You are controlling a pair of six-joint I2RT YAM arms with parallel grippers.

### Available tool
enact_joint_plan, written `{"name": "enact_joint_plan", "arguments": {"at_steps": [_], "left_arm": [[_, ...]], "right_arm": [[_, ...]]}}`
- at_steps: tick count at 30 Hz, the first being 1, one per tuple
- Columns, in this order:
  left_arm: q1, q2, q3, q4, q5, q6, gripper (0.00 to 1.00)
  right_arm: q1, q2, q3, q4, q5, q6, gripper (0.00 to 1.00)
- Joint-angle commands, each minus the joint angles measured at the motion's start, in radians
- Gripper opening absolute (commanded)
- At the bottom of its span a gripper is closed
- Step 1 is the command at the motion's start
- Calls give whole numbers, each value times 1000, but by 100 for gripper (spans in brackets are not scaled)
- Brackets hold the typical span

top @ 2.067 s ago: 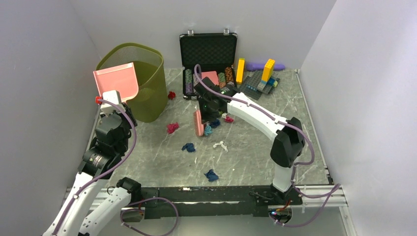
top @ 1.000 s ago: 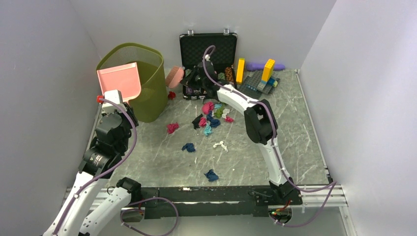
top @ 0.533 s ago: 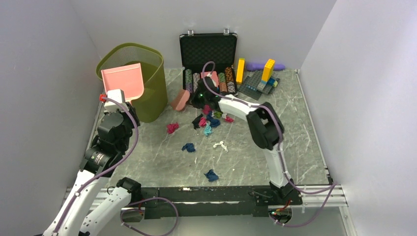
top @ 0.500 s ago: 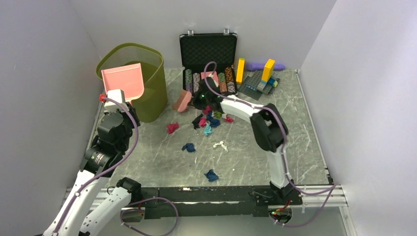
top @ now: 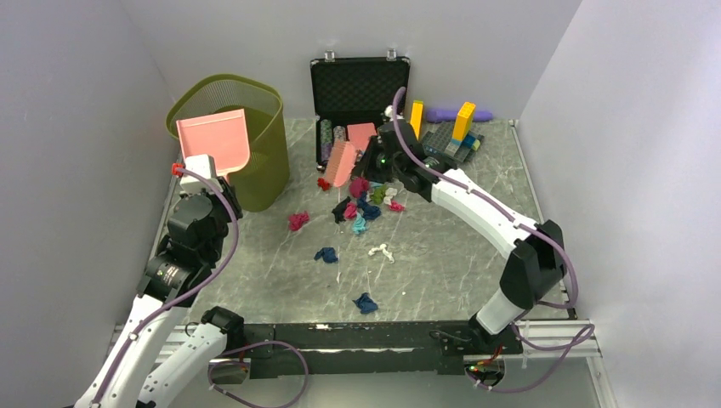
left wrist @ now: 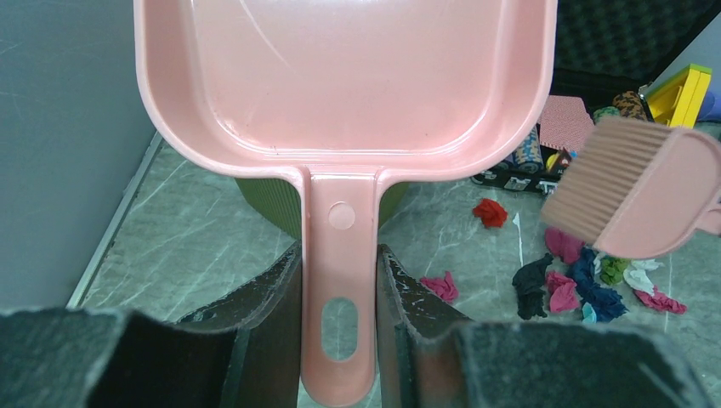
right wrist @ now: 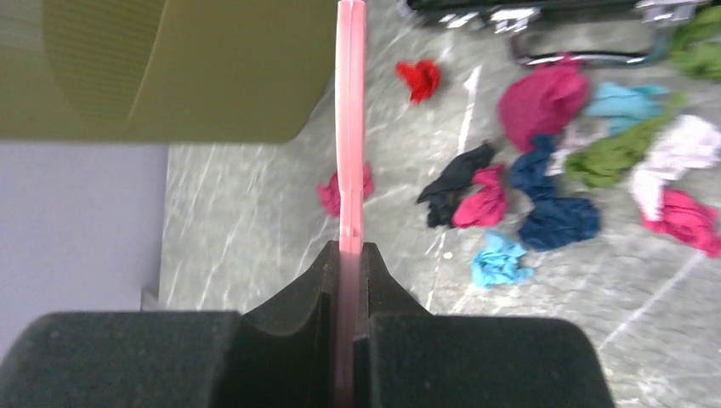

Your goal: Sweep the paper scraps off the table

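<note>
Paper scraps lie on the grey-green table (top: 442, 255): a mixed pile (top: 366, 200), a red one (top: 323, 182), a magenta one (top: 298, 221), a blue one (top: 326, 254), a white one (top: 381, 252) and a blue one (top: 366, 303). My right gripper (top: 374, 160) is shut on a pink brush (top: 340, 163), held well above the table behind the pile and right of the red scrap; the right wrist view shows it edge-on (right wrist: 349, 127). My left gripper (top: 197, 174) is shut on the handle of a pink dustpan (left wrist: 340, 85), raised in front of the bin.
An olive bin (top: 246, 144) stands at the back left. An open black case (top: 360, 93) with poker chips stands at the back. Yellow and blue toy bricks (top: 459, 127) stand to its right. A metal rail (top: 544, 246) runs along the table's right edge.
The right arm swung the brush left towards the bin, then back right to beside the case. The red scrap moved from beside the bin to near the pile. The dustpan barely moved.
</note>
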Motion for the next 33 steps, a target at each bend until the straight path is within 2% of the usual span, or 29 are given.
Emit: {"name": "enact_joint_plan", "arguments": {"at_steps": [1,6,9,11,14,17,22,26,28,33], "left_arm": [[7,-5,7,47,16,2,0],[9,5,9,43,9,9,0],[9,4,7,44,7,11,0],[11,4,5,48,6,13,0],[12,3,5,48,7,14,0],[12,4,6,46,9,13,0],[13,1,5,48,17,13,0],[12,1,5,48,23,15,0],[12,0,6,48,25,16,0],[13,-3,2,53,39,21,0]], "right_arm": [[67,109,92,-8,-264,-126,0],[192,308,288,-56,-360,-185,0],[228,423,386,-105,-391,-181,0],[237,488,439,-169,-363,-171,0],[228,556,493,-319,-212,-155,0],[180,559,486,-417,-105,-147,0],[148,449,477,-498,93,-196,0],[147,329,485,-522,150,-271,0],[147,266,460,-509,98,-325,0],[161,189,414,-534,-304,-487,0]]}}
